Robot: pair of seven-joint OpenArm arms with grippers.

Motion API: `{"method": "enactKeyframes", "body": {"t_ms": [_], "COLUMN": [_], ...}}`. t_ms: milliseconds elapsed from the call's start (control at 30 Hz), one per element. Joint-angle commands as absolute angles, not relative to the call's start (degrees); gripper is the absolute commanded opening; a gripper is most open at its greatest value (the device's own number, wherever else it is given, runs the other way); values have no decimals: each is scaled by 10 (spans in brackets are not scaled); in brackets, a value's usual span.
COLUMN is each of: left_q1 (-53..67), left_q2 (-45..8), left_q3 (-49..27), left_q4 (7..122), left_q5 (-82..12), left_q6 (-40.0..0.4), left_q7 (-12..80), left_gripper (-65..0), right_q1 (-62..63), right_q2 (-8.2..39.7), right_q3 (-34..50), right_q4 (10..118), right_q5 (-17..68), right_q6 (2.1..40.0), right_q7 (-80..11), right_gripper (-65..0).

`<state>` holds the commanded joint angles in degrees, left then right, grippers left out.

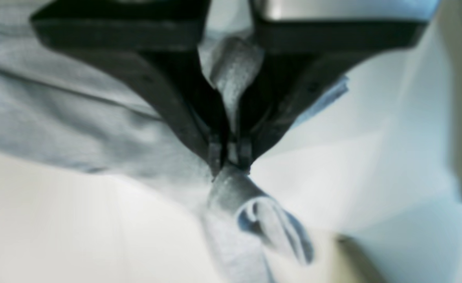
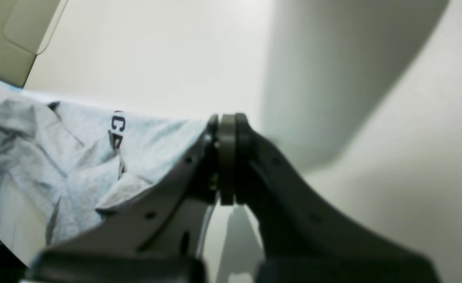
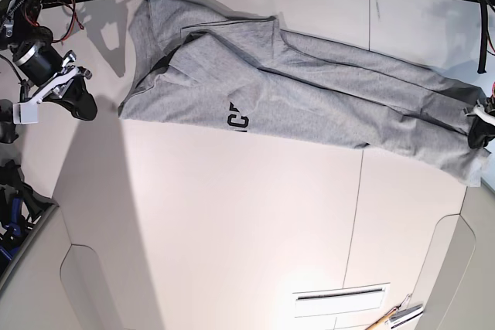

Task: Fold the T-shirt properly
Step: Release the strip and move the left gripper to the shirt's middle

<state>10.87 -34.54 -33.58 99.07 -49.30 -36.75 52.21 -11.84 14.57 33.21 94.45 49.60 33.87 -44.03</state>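
Heather-grey cotton stretches across the pale table (image 3: 232,222): the T-shirt (image 3: 309,106) lies bunched in a long, creased band over the far part of the surface in the base view, reaching from near the right arm to the left gripper (image 1: 231,169) at that view's right edge. The left gripper grasps the shirt, its fingers closed on a gathered piece; a rolled fold of cloth sticks out just beyond the tips, and more fabric shows between the fingers. Part of the black lettering (image 3: 237,118) is visible near the lower edge of the band, toward the right arm's side, the rest hidden by folds. The right gripper (image 2: 231,122) is clenched, its fingertips together with no cloth between them, and hangs above the table beside the shirt's end. A white-and-black rectangular outline (image 3: 340,301) shows at the near side of the table.
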Motion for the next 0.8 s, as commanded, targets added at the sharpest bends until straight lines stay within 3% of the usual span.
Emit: {"method": "enactKeyframes", "body": {"t_ms": [200, 500, 733, 767, 800], "left_q1": [138, 132, 133, 133, 133], "left_q2": [-318, -261, -204, -197, -192], "left_q3": [-209, -17, 35, 35, 35], "left_q4": [1114, 1124, 1100, 1090, 1080], "left_q5": [-498, -435, -403, -397, -395], "left_q6": [-367, -367, -366, -367, -367], "left_q7": [525, 506, 489, 479, 470], "left_gripper": [-650, -650, -650, -616, -529], "right_q1": [-118, -122, -166, -175, -183], "right_q2": [146, 146, 145, 144, 144], "right_q3": [374, 423, 423, 423, 422], "right_q4": [945, 945, 945, 945, 945], "right_q5": [502, 530, 569, 571, 571], "right_q6": [339, 339, 347, 347, 347], "right_q7": [-453, -500, -526, -527, -528], "right_gripper": [-650, -650, -650, -650, -650]}}
